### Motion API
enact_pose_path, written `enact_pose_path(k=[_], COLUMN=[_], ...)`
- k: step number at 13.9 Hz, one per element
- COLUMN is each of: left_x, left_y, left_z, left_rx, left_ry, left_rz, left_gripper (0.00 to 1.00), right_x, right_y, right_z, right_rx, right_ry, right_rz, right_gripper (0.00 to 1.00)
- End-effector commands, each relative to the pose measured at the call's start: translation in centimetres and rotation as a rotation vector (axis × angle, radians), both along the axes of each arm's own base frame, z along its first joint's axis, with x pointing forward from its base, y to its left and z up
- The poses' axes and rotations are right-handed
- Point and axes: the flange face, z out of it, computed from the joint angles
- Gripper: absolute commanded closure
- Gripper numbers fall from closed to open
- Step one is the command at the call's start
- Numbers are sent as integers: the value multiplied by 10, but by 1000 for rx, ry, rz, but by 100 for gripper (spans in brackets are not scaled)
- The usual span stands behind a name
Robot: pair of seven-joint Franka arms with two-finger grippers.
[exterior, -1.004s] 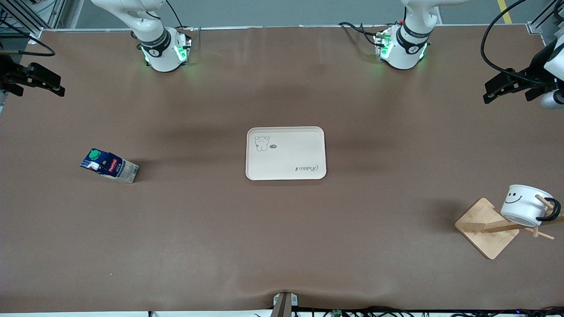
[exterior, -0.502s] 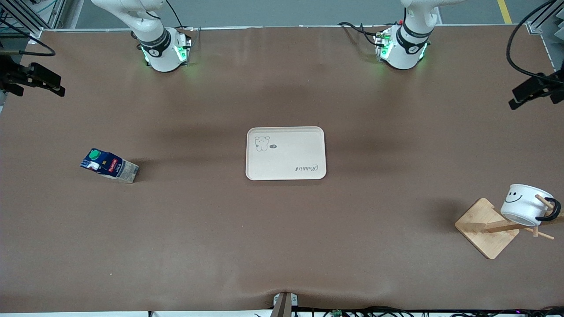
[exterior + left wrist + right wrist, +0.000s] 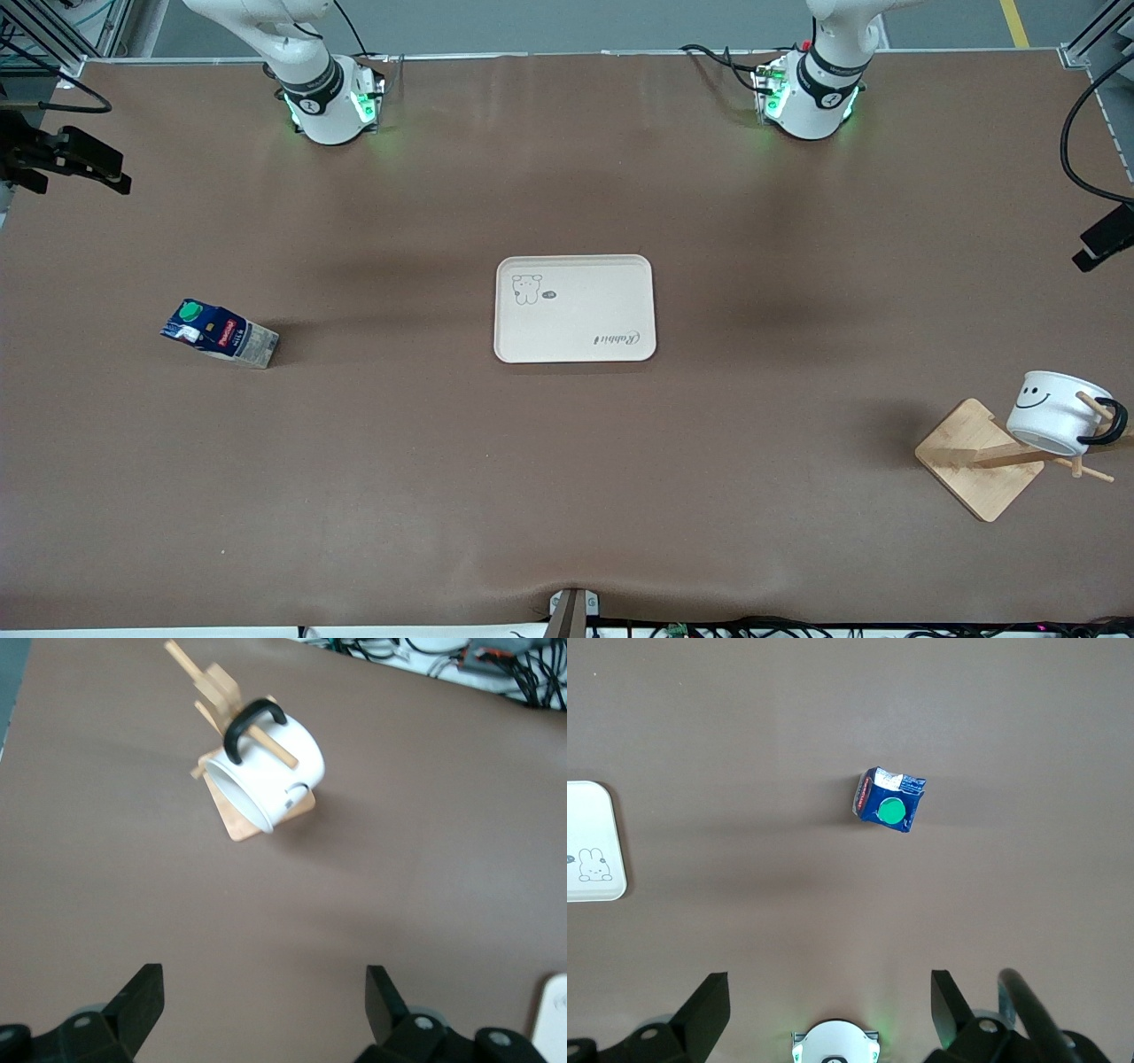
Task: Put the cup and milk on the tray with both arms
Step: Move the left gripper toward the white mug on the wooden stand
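The cream tray point(image 3: 574, 308) lies at the table's middle; a corner of the tray point(image 3: 594, 842) also shows in the right wrist view. The dark blue milk point(image 3: 219, 333) stands toward the right arm's end, green cap up, and the milk point(image 3: 889, 803) is seen from above. The white smiley cup point(image 3: 1054, 412) hangs tilted by its black handle on a wooden rack peg; the cup point(image 3: 270, 771) shows its mouth. My left gripper point(image 3: 1103, 237) point(image 3: 263, 992) is open and empty over the table edge at its own end. My right gripper point(image 3: 97, 168) point(image 3: 830, 997) waits open and empty.
The rack's square wooden base point(image 3: 979, 459) stands near the front corner at the left arm's end, pegs sticking out past the cup. Both arm bases point(image 3: 332, 106) point(image 3: 811, 97) glow green along the back edge. Cables lie along the front edge.
My left gripper has swung outward and lower in the front view, toward the cup's end, now half past the picture's edge. The right arm, milk, cup and tray have not moved.
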Motion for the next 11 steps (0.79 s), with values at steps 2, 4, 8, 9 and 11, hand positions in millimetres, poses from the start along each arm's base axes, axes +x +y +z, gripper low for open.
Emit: enact_pose_path(k=[2,4,8,9,11], left_x=[-4,-3,3,6,13], left_y=[16,26,31,32,31], left_z=[-18,-39,-81,-92,-112], left_rx=[-20,-90,-90,-84,-77], left_ry=[-78,-130,-196,-220,-251], left_rz=[46,93,114,116,116], left_gripper=[0,0,0,0,0], right_x=[-1,-1,3,3,3], right_y=[-1,-1,-2,-2,-2], right_z=[1,1,-4,-5,-4], right_rx=[7,7,8,8,8], right_ry=[3,1,10,13,12], right_rz=[-7,-7,-7,-7,-7], right_gripper=[0,0,0,0,0])
